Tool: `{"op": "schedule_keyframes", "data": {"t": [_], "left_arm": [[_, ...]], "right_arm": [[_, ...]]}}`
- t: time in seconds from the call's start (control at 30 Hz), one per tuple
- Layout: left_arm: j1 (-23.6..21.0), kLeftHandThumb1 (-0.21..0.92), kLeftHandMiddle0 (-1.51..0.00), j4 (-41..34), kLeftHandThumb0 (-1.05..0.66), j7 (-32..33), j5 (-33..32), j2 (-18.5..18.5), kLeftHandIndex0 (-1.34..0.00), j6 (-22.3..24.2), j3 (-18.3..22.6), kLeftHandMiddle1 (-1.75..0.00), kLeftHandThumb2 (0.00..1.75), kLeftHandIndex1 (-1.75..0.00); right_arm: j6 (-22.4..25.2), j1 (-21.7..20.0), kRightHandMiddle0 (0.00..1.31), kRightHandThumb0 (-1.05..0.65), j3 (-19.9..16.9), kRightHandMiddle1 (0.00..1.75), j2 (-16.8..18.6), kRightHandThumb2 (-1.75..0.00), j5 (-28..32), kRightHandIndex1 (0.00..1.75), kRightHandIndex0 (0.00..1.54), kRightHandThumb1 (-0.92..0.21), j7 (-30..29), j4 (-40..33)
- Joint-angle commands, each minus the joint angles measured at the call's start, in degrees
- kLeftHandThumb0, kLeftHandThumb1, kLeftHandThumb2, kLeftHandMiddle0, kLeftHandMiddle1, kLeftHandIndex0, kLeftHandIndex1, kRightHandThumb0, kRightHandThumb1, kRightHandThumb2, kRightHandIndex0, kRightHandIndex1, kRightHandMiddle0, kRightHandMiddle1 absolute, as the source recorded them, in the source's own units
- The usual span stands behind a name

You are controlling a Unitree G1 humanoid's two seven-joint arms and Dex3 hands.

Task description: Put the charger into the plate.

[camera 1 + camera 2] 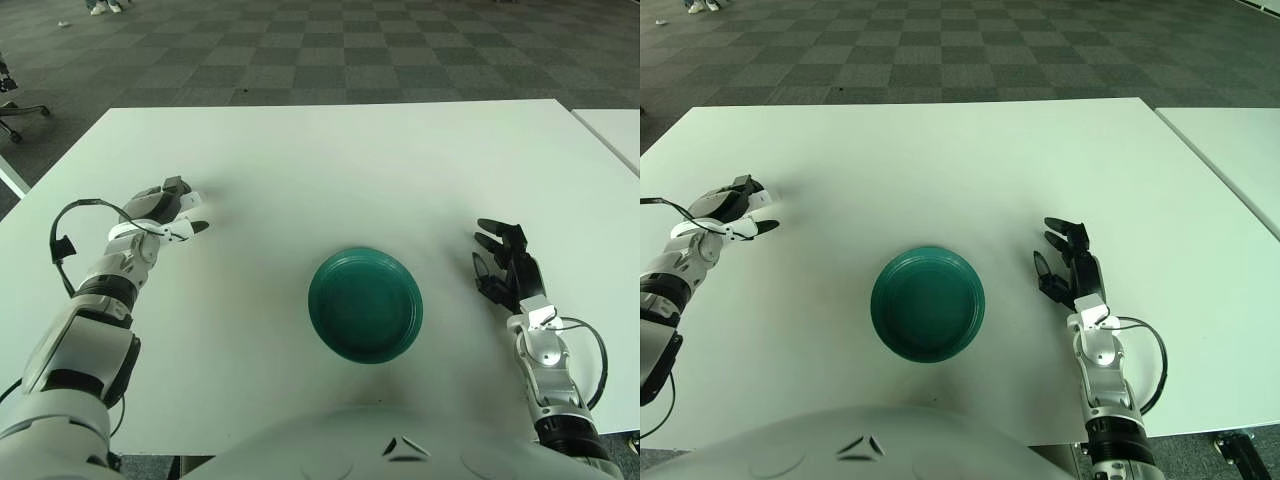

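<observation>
A round dark-green plastic plate sits on the wide white table, near the front edge and roughly in the middle between the robot's two arms, with nothing showing inside its shallow dish. The left hand is over the left part of the table, well apart from the plate and further from the robot than it, with its grey and white forearm and a looping black cable trailing back toward the near left corner. Its dark-tipped fingers are open around a small white block, the charger, which is almost the same colour as the tabletop and shows only as a pale shape at the fingertips; in the right eye view the same hand appears near the left border with the fingers likewise open, and the charger there is too faint to make out clearly. Whether the hand or the charger touches the table cannot be told. The right hand shows to the right of the plate, near it but not touching, with its black fingers spread apart and pointing away from the robot, holding nothing. Beyond the far edge of the table lies a floor of grey checkered carpet tiles, and the corner of a second white table shows at the right.
</observation>
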Motion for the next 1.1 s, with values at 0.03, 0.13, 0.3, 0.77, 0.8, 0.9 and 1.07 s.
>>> {"op": "schedule_keyframes", "data": {"t": [0.03, 0.13, 0.3, 0.77, 0.8, 0.9, 1.07], "left_arm": [[2.42, 0.92, -0.35, 3.5, -1.03, -4.02, -0.31, -2.1, -0.09, -0.05, -1.8, -0.04, 0.53, -1.07], [2.52, 0.92, -0.36, 4.18, -1.04, -4.32, -0.65, -2.57, -0.09, -0.06, -2.08, -0.04, 0.55, -1.07], [2.61, 0.92, -0.38, 5.0, -1.04, -5.04, -1.2, -3.21, -0.09, 0.09, -2.6, -0.05, 0.58, -1.07], [2.85, 0.92, -0.47, 5.65, -1.01, -5.88, -1.65, -4.12, -0.06, -0.14, -3.89, -0.09, 0.62, -1.1], [2.86, 0.92, -0.47, 5.64, -1.01, -5.83, -1.66, -4.17, -0.06, -0.15, -3.96, -0.09, 0.62, -1.1], [2.91, 0.92, -0.48, 5.62, -1.0, -5.66, -1.73, -4.26, -0.07, -0.2, -4.12, -0.1, 0.62, -1.1], [3.05, 0.92, -0.5, 5.49, -0.99, -5.17, -1.79, -4.4, -0.08, -0.06, -4.31, -0.11, 0.62, -1.12]], "right_arm": [[8.29, 12.02, 0.0, -0.59, -0.24, 0.96, 2.1, -0.7, 0.18, 0.44, 0.36, -0.92, 0.79, -15.21], [10.2, 15.62, 0.01, -0.57, -0.96, 0.98, 2.32, -0.67, 1.42, 0.44, 0.37, -0.92, 1.53, -22.85], [18.03, 18.58, 0.02, -0.55, 2.18, 0.97, 4.29, -0.6, 0.03, 0.44, 0.37, -0.92, 2.39, -36.02], [24.87, 19.8, 0.0, -0.56, 1.88, 0.94, 4.18, -0.54, 3.58, 0.38, 0.33, -0.88, 7.74, -40.99], [25.06, 19.7, 0.0, -0.57, 1.86, 0.95, 4.2, -0.52, 3.52, 0.38, 0.33, -0.89, 7.79, -41.14], [25.8, 19.32, 0.0, -0.57, 1.94, 0.95, 4.24, -0.5, 3.12, 0.37, 0.33, -0.9, 7.87, -41.48], [28.89, 19.02, 0.0, -0.55, 2.1, 0.95, 4.7, -0.49, 2.58, 0.36, 0.33, -0.89, 7.48, -45.08]]}}
